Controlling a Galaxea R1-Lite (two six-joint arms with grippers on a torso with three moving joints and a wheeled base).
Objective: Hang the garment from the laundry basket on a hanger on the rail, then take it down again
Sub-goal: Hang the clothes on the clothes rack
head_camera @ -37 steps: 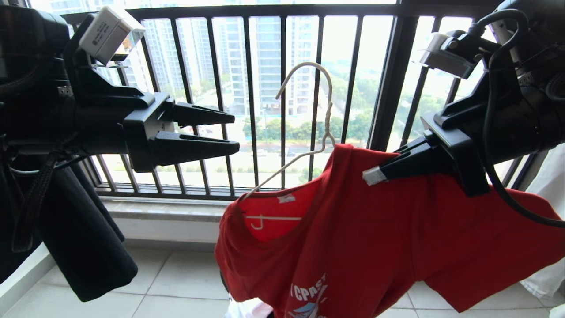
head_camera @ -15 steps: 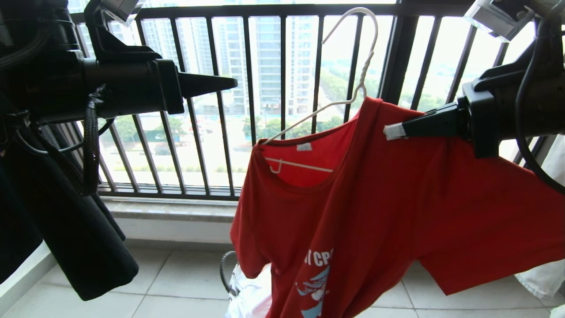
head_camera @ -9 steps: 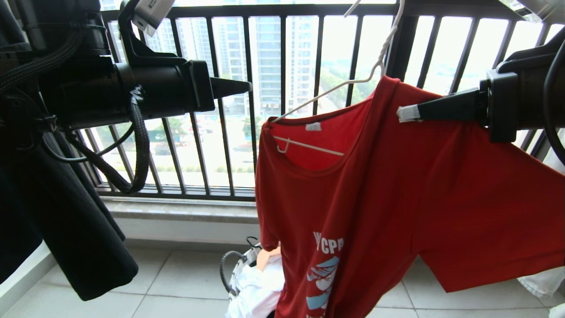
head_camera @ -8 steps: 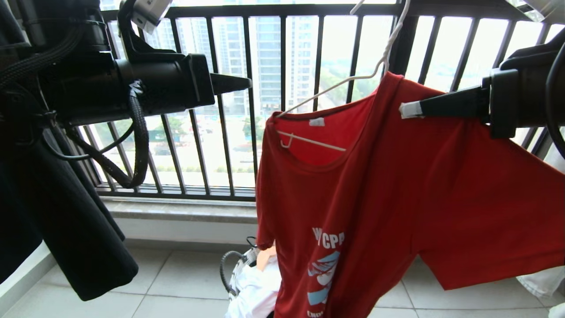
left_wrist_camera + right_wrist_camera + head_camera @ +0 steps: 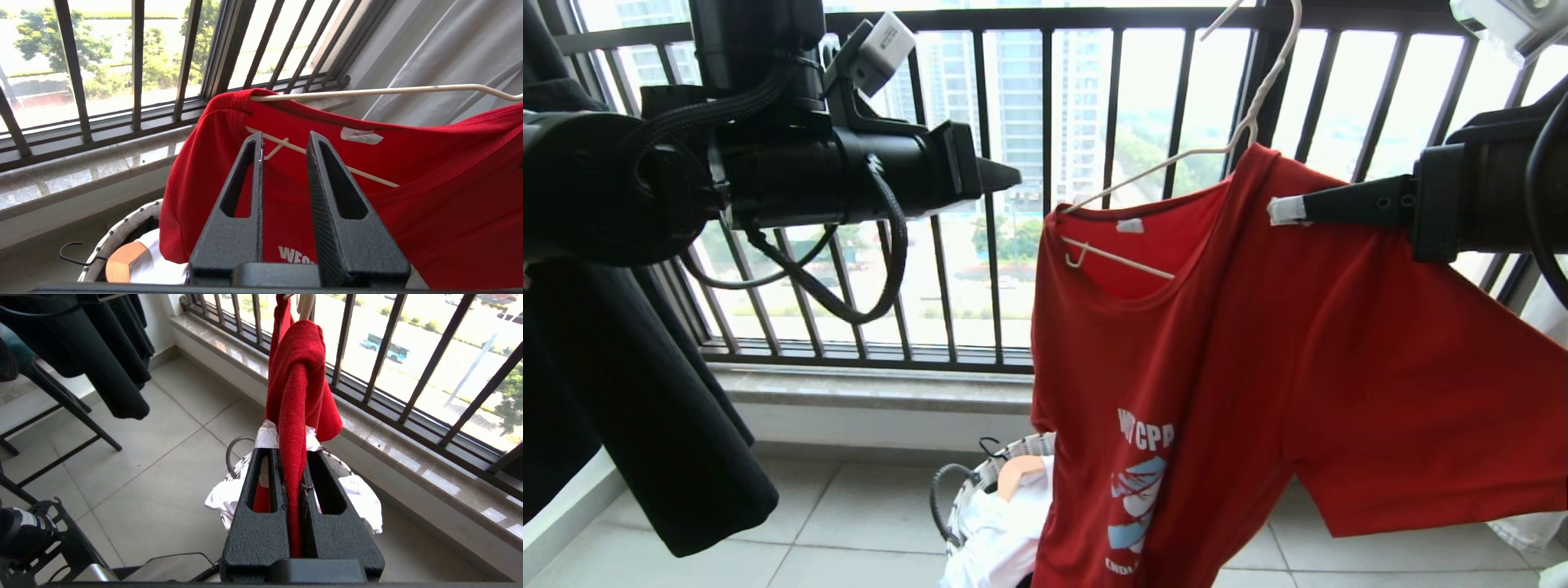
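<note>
A: Where are the two arms?

B: The left gripper (image 5: 1005, 175) reaches in level from the upper left of the head view, tips aimed at the red T-shirt (image 5: 1258, 367) but short of it, with open air and window bars between. In its wrist view its two fingers (image 5: 339, 192) stand a narrow gap apart, holding nothing, lined up with the shirt's collar.

A: And the other one?

B: The right gripper (image 5: 1286, 210) comes in level from the right edge, at the shirt's shoulder. Its fingers (image 5: 322, 506) are pinched tight on a fold of red cloth.

A: Where does the shirt sit?

B: In the centre and right of the head view, draped on the thin white hanger (image 5: 1241, 131), whose neck and hook rise to the top edge in front of the dark window railing (image 5: 1045, 163). The hanger's far arm pokes bare out of the collar toward the left gripper.

A: Any room around it?

B: Left of the shirt there is free space over the stone sill (image 5: 874, 388) and floor tiles (image 5: 849, 523). Below its hem, at the bottom centre, stands the laundry basket (image 5: 980, 482) with white clothes (image 5: 996, 539) inside. A black garment (image 5: 645, 392) hangs down the left edge, well apart from the shirt.
</note>
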